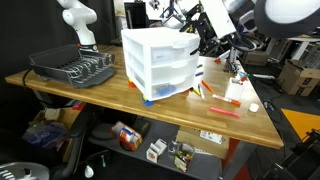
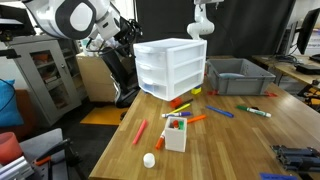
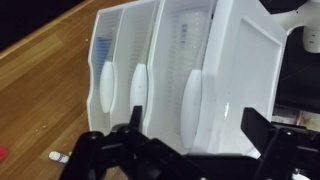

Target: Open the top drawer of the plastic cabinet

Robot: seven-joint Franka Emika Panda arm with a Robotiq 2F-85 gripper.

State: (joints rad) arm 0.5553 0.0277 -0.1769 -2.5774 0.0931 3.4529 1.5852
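Note:
A white plastic cabinet (image 1: 160,62) with three drawers stands on the wooden table (image 1: 100,90) and shows in both exterior views (image 2: 172,68). All drawers look closed. My gripper (image 1: 207,42) hovers in front of the cabinet's upper part, also in an exterior view (image 2: 124,42). In the wrist view the cabinet lies sideways, and the top drawer's handle (image 3: 193,97) is the rightmost of three. My gripper (image 3: 195,125) is open, its two dark fingers on either side of that handle and a little short of it.
A dark dish rack (image 1: 75,66) sits behind the cabinet; it looks like a grey bin in an exterior view (image 2: 240,77). Several markers (image 1: 224,111) and a small white box (image 2: 175,133) lie on the table. A white robot arm (image 2: 203,18) stands beyond.

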